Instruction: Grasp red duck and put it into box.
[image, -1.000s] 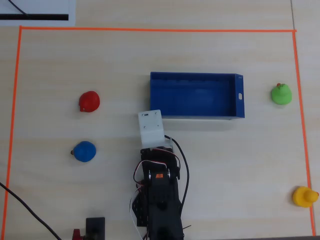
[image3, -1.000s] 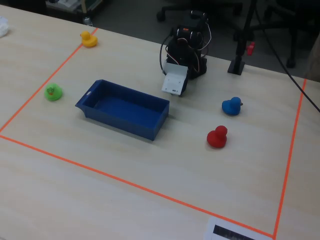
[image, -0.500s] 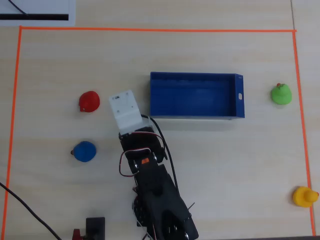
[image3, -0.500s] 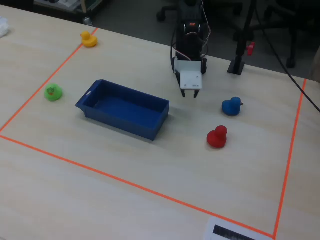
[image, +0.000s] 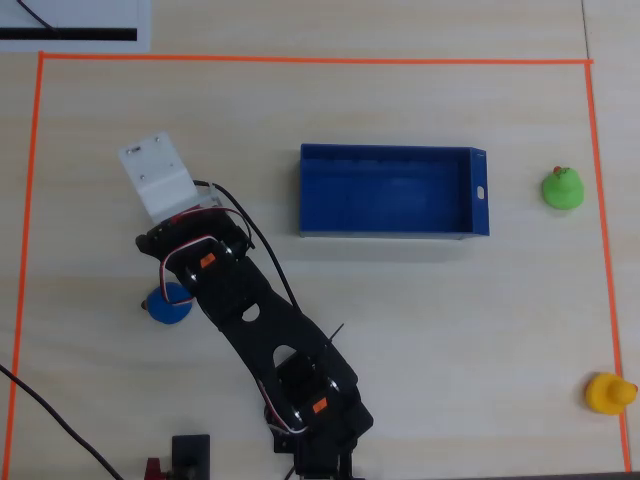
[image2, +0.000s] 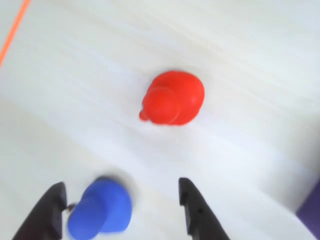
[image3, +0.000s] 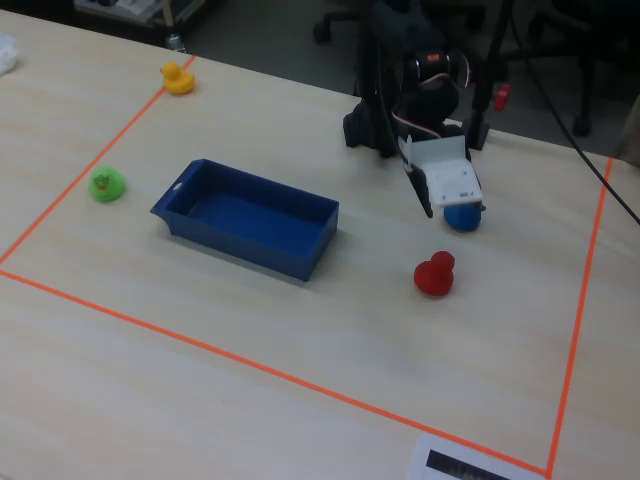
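The red duck lies on the pale table, ahead of my gripper in the wrist view. It also shows in the fixed view, on the near side of the arm. In the overhead view it is hidden under the arm. My gripper is open and holds nothing. A blue duck shows between its two dark fingers, close to the left one. The dark-blue box stands empty to the right of the arm in the overhead view, and left of the red duck in the fixed view.
The blue duck sits just behind the red one, under the white wrist mount. A green duck and a yellow duck lie far right. Orange tape frames the work area.
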